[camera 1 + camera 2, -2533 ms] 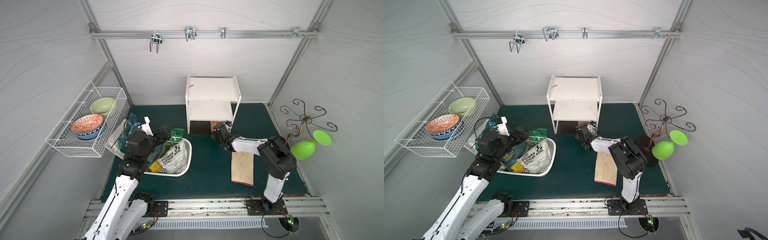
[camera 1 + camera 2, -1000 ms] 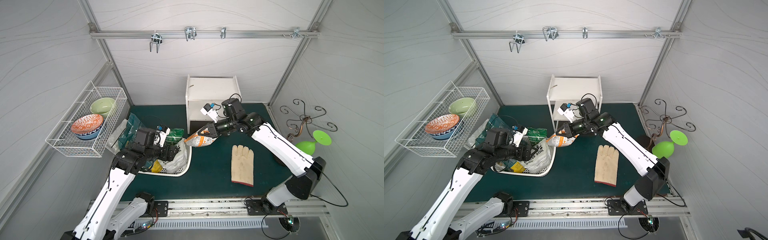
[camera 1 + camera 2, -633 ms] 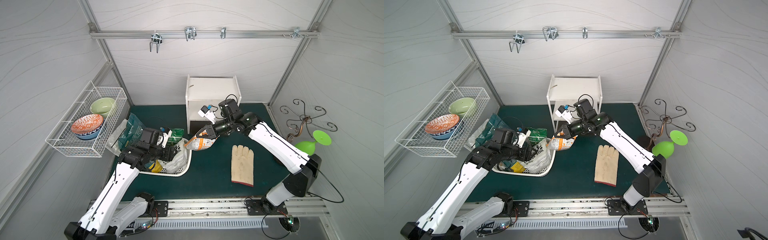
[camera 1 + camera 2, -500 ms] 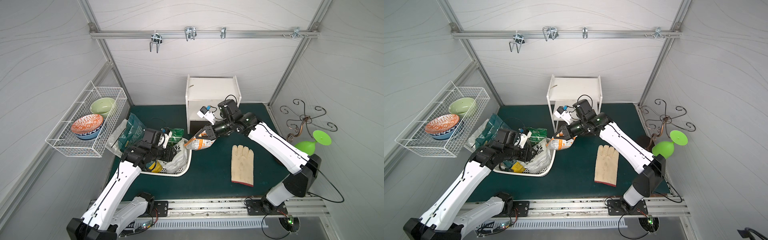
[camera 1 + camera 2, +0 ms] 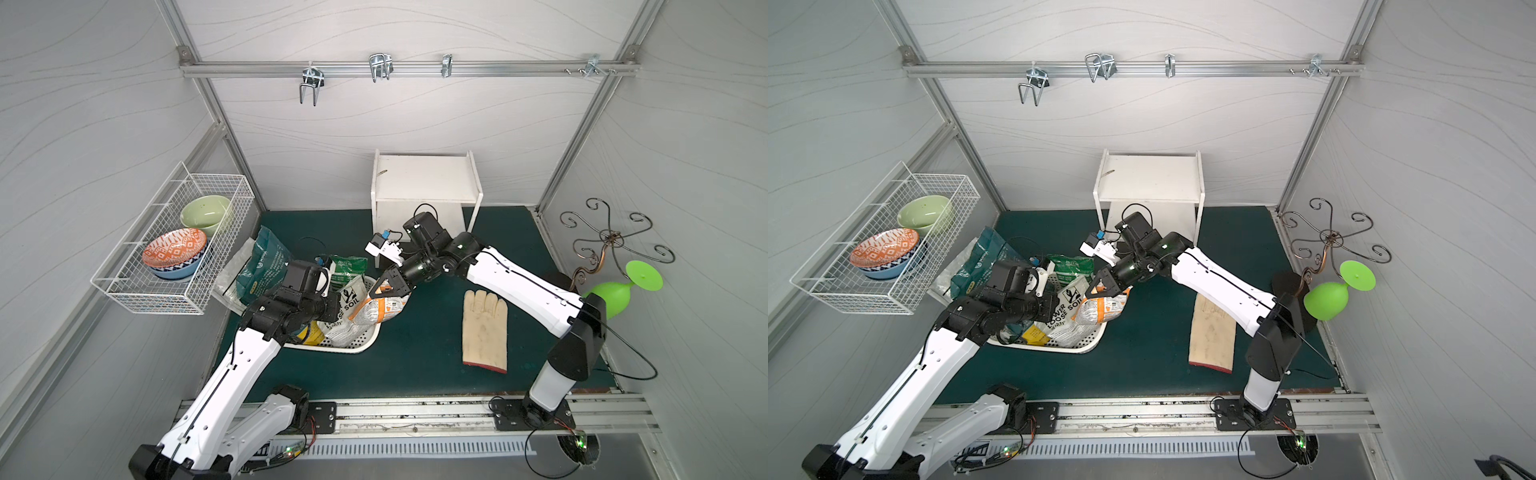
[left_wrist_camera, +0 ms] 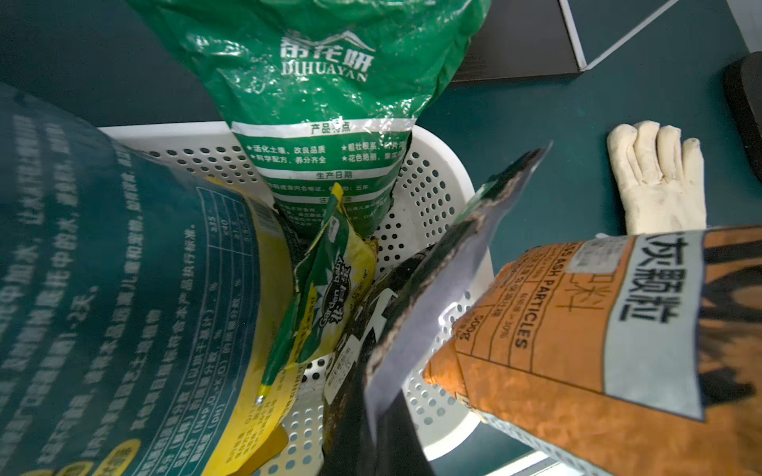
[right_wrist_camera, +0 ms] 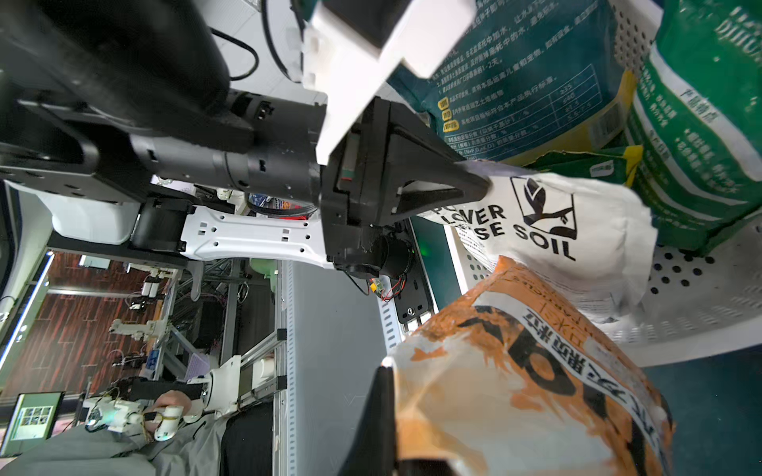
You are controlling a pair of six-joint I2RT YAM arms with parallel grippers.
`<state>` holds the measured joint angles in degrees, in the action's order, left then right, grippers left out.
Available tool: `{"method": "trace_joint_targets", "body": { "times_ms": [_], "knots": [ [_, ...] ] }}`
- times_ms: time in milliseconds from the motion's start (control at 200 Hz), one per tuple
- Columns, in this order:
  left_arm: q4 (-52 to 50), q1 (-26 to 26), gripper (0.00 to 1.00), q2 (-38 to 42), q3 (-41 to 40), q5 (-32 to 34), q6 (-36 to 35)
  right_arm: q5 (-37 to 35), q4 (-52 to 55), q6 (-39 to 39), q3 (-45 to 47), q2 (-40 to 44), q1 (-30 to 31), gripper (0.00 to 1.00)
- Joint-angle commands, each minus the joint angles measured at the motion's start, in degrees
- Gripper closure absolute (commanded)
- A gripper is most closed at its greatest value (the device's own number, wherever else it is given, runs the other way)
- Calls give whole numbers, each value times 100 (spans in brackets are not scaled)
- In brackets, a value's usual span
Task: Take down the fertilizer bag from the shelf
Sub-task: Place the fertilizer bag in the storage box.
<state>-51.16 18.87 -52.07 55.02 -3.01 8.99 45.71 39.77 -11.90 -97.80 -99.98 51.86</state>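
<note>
White perforated basket (image 5: 353,348) sits at your left; your left gripper (image 7: 478,187) is clamped on the white soil bag (image 7: 577,235) inside it. Your right gripper (image 5: 384,291) pinches the orange fertilizer bag (image 5: 380,309) over the basket's rim, off the shelf (image 5: 424,183) behind.

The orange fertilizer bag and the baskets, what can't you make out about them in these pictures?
- Orange fertilizer bag: top edge hidden by the right gripper in both top views; cut off by the frame edge in both wrist views.
- Perforated basket: floor mostly covered by bags and the left arm.
- Blue bowl: mostly hidden under the orange patterned bowl.
</note>
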Motion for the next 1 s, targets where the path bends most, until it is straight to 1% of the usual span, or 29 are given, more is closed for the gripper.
{"method": "trace_joint_targets", "body": {
  "times_ms": [0, 145, 225, 455, 535, 630, 810, 915, 990],
  "knots": [
    [18, -15, 100, 145, 112, 467, 87, 443, -557, 222, -486, -5, 212, 100],
    [-130, -15, 100, 201, 163, 617, 72, 430, -496, 297, -776, -199, 421, 100],
    [-130, -15, 100, 224, 159, 655, 59, 290, -438, 384, -821, -300, 499, 100],
    [-98, -15, 100, 211, 196, 853, 59, -112, -316, 563, -380, -749, 509, 100],
    [-69, -15, 100, 224, 224, 871, 50, -195, -310, 517, -220, -917, 486, 100],
    [-40, -11, 100, 222, 245, 872, 42, -451, -267, 471, -148, -975, 441, 100],
    [90, -15, 100, 188, 243, 813, 41, -1179, -229, 519, -287, -806, 478, 100],
    [167, -15, 100, 138, 263, 785, 58, -1648, 187, 758, -760, -942, 692, 100],
    [177, -11, 100, 125, 281, 751, 59, -2231, 486, 994, -1083, -972, 839, 100]
  ]
}}
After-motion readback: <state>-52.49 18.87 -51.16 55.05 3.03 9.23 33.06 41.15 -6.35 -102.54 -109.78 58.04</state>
